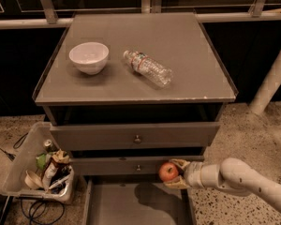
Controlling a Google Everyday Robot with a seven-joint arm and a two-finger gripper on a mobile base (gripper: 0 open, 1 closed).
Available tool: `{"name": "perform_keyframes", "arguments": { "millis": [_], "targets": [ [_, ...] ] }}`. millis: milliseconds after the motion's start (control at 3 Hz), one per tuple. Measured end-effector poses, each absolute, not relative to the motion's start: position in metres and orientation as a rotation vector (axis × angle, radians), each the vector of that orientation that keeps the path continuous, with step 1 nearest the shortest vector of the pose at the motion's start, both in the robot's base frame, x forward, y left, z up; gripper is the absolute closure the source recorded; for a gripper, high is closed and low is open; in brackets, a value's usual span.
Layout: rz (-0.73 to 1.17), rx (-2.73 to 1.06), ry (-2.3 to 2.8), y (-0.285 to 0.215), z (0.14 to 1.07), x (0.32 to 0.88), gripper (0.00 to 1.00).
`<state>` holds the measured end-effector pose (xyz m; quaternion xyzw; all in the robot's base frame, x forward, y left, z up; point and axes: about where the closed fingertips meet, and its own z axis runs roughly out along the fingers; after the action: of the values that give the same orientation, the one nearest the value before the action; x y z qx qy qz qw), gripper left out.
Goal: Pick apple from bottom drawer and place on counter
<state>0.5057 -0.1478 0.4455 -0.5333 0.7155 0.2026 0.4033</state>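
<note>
The red apple (168,171) is held in my gripper (174,173), which is shut on it from the right. It hangs above the open bottom drawer (117,205), in front of the middle drawer's face, and throws a shadow on the drawer floor. My white arm (239,179) reaches in from the lower right. The grey counter (107,83) lies well above the apple.
A white bowl (89,57) and a plastic water bottle (147,68) lying on its side sit on the counter. Two upper drawers with round knobs (137,138) are slightly open. A clear bin of trash (40,168) stands on the floor at the left. A white pole (271,78) leans at the right.
</note>
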Motion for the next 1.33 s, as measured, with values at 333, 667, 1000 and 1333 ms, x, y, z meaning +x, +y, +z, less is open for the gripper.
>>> {"name": "perform_keyframes", "arguments": {
  "millis": [333, 667, 1000, 1333],
  "targets": [
    [0.524, -1.344, 1.806, -0.144, 0.443, 0.505, 1.0],
    [0.47, -1.34, 1.78, -0.141, 0.477, 0.5, 1.0],
    [0.368, -1.343, 1.73, -0.141, 0.538, 0.485, 1.0],
    [0.288, -1.341, 1.679, -0.147, 0.595, 0.472, 1.0]
  ]
}}
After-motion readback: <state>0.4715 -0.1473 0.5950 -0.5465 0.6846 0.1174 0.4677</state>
